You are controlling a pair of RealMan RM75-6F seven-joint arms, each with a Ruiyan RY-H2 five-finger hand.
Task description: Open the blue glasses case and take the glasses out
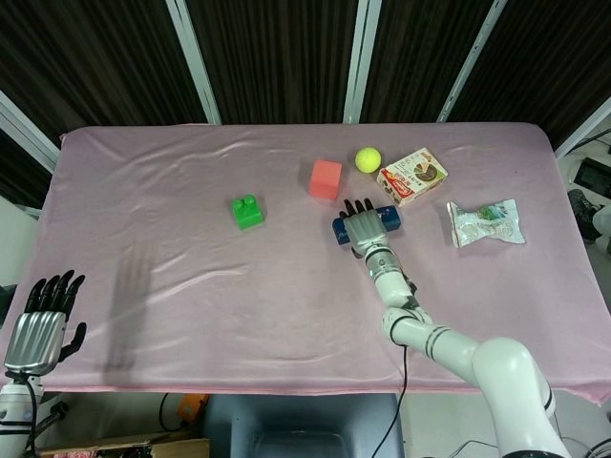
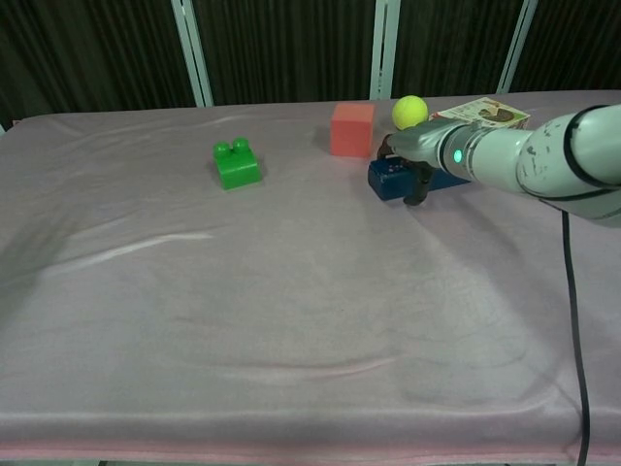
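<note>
Pink cloth table, dark slatted backdrop. Blue glasses case, closed, rectangular, mid-right; right hand straddles it, thumb on the near side, fingers over the far side. Red cube, yellow ball, printed carton near. Left hand empty, fingers apart.

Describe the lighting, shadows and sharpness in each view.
Head view: even overhead light, sharp; a soft arm shadow falls on the pink tablecloth at left. Chest view: dimmer, slightly soft; the right hand over the blue rectangular glasses case is a little blurred, with a green indicator light glowing on its wrist.
</note>
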